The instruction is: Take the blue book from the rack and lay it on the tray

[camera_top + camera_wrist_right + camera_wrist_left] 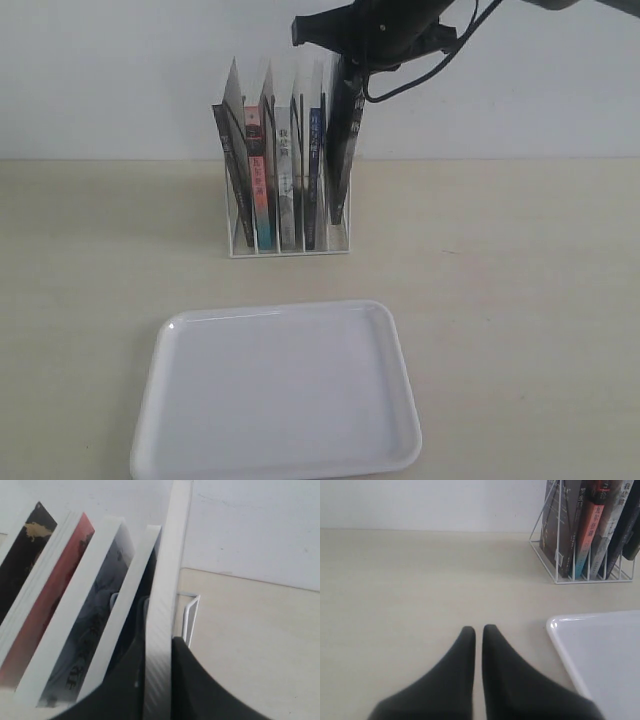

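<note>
Books are standing spine-out in a small white wire rack (288,252) on a pale beige table (520,300). Among them, the thin blue book (313,175), showing a narrow blue spine with white lettering, is sitting upright in the rack, second from the right end. Just beside it, at the right end, a dark-covered book (343,160) with white characters is leaning slightly to the right.

The black right gripper (347,80) is reaching down from the upper right onto the top of that end book. In the right wrist view its fingers (200,690) are clamping the book's white page edge, one finger sitting between it and the blue book and the other on the outer side.

A flat white plastic tray (170,340) with rounded corners and a low rim is lying in front of the rack, apart from it. The black left gripper (478,630) is hanging low over the table just beside the tray's corner, its two fingers pressed together with only a hairline gap.
</note>
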You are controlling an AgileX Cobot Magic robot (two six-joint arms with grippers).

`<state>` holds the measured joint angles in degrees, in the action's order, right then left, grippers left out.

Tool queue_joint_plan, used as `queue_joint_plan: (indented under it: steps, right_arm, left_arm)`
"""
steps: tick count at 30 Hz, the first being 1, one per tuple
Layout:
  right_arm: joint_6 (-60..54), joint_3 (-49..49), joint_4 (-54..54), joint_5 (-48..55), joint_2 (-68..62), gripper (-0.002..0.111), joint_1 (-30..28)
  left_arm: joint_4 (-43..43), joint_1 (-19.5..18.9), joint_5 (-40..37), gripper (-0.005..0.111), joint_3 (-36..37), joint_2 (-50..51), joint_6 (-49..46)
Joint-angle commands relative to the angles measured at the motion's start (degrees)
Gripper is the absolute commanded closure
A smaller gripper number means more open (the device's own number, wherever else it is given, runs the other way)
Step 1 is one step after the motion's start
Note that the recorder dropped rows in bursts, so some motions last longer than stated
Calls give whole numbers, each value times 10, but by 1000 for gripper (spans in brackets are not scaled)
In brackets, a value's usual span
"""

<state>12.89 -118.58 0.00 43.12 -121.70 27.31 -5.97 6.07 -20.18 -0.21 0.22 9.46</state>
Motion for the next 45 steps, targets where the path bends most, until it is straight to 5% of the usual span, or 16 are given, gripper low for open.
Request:
queue_joint_plan:
  steps: [1, 33, 34, 38, 45]
  right_arm:
    - [4, -4, -10, -18, 21, 108, 0]
    - [19, -1, -22, -17, -15, 108, 13]
    - [22, -1, -22, -17, -17, 107, 13]
    - [31, -1, -22, -14, -25, 73, 13]
    - [31, -1, -22, 0, -12, 72, 13]
  left_arm:
    - [-1, -1, 5, 102, 2, -2, -1]
    - [-1, -1, 5, 102, 2, -2, -1]
    - [-1, -1, 5, 102, 2, -2, -1]
    - [-1, -1, 5, 102, 2, -2, -1]
    - [-1, -1, 5, 102, 2, -2, -1]
